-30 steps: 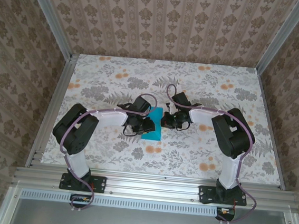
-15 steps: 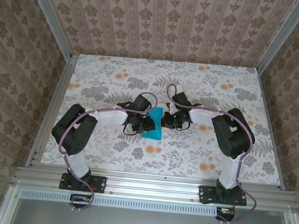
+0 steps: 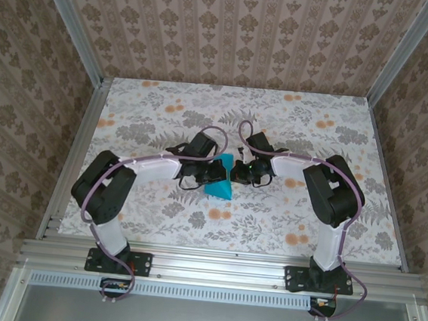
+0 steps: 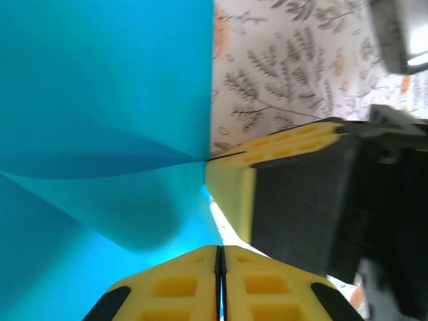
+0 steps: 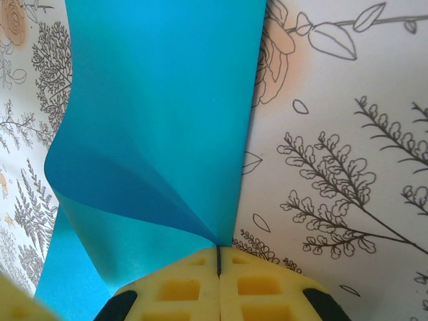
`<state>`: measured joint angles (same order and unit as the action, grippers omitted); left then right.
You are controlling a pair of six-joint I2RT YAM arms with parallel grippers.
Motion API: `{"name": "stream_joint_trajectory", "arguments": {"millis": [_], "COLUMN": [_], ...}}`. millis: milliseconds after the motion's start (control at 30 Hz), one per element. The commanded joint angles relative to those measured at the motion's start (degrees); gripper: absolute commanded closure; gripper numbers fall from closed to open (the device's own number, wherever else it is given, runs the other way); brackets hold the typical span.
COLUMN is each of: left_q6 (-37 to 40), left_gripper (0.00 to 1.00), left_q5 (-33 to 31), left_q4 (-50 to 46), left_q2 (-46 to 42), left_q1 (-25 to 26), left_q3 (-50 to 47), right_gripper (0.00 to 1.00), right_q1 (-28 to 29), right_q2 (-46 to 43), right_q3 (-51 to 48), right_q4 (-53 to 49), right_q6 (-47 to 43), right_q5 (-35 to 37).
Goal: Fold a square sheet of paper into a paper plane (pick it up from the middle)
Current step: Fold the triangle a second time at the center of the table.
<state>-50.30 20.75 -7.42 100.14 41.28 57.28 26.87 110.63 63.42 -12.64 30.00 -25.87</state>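
Both arms reach in to the middle of the floral-print tabletop [image 3: 166, 110], where the square sheet of paper [image 3: 220, 184] sits between them as a small teal wedge, broad toward the near side and narrowing away from the bases. The left gripper [image 3: 213, 172] has its yellow pads nearly together over the sheet; its own wrist view shows the pads of the left gripper [image 4: 221, 257] almost closed with the teal sheet [image 4: 100, 93] beyond their tips. The right gripper [image 3: 239, 170] is pinching the paper: in its wrist view the right gripper [image 5: 219, 257] meets in a thin seam, and the paper [image 5: 154, 120] fans out from that seam, one flap curling over to the left while the right edge runs straight. The left wrist view also catches the right gripper [image 4: 222, 159], its tip at the very point where the creases converge, just beside the left gripper's tips. A pinch at the sheet's edge makes sense for the task: it fixes one end of a centre line and lets the halves bow up on either side, so the sheet can be creased along it. It seems mostly lifted at the pinch, though whether its far end rests on the table I cannot tell. The paper is plain, with no print or marks, and no brand, label or legible writing shows on the pads, the arms or the patterned walls.
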Motion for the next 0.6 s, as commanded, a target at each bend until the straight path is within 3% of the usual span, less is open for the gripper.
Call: {"name": "stream_joint_trajectory", "arguments": {"millis": [0, 567], "left_q6": [-0.58, -0.23], "left_gripper": [0.89, 0.91], "left_q5": [0.14, -2.20], "left_q4": [-0.28, -3.78], "left_q2": [2.09, 4.52], "left_q1": [0.28, 0.21], "left_q3": [1.15, 0.83], "right_gripper": [0.93, 0.93], "right_q1": [-0.59, -0.59], "right_q2": [1.65, 1.87], "right_q3": [-0.93, -1.04], "right_q4": [-2.39, -2.74], "right_q6": [0.35, 0.51], "right_q5": [2.56, 2.93]}}
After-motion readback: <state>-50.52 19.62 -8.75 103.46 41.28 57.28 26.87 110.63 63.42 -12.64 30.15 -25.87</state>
